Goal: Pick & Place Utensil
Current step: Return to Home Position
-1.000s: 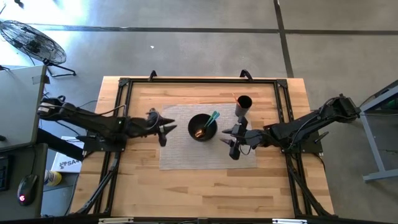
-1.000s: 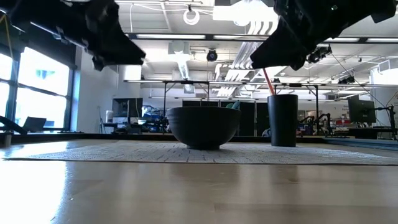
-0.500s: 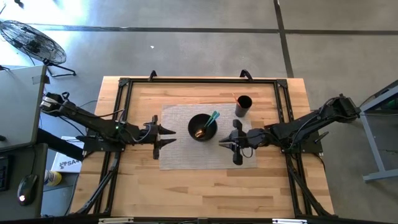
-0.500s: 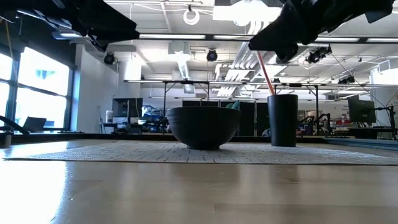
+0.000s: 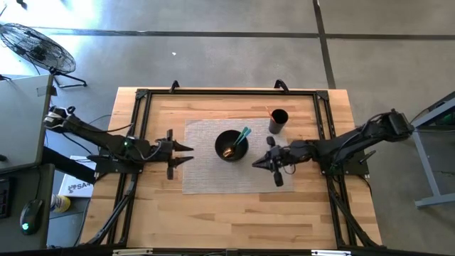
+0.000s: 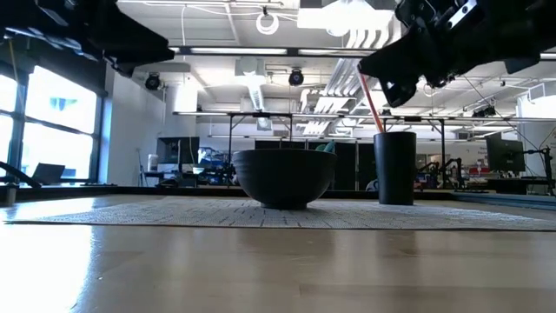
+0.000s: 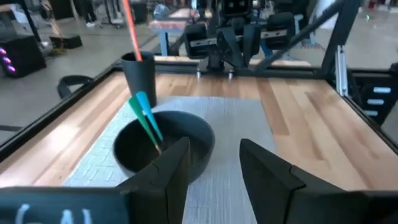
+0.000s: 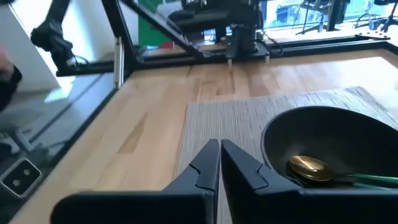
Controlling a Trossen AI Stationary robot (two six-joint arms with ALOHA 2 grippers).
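On a wooden table (image 5: 327, 206), a gray mat (image 5: 213, 181) with a black bowl (image 5: 219, 142) at its middle. In the bowl, a spoon (image 8: 308, 167) with a gold head and green handle, and a fork (image 7: 144, 115), only its teal handle showing, leaning on the rim. Near the bowl, at the mat's far right corner, a black cup (image 5: 279, 118) holding a red stick (image 5: 270, 112). Only bare mat between each gripper and the bowl.

Left gripper (image 5: 186, 153) over the mat's left edge, raised off the table, fingers (image 7: 171, 168) spread apart, holding nothing. Right gripper (image 5: 256, 164) above the mat just right of the bowl, fingers pressed together, empty.

Off the table's left side, a floor fan (image 5: 32, 46) and a box (image 5: 75, 186) with letters starting "SA", the rest hidden.
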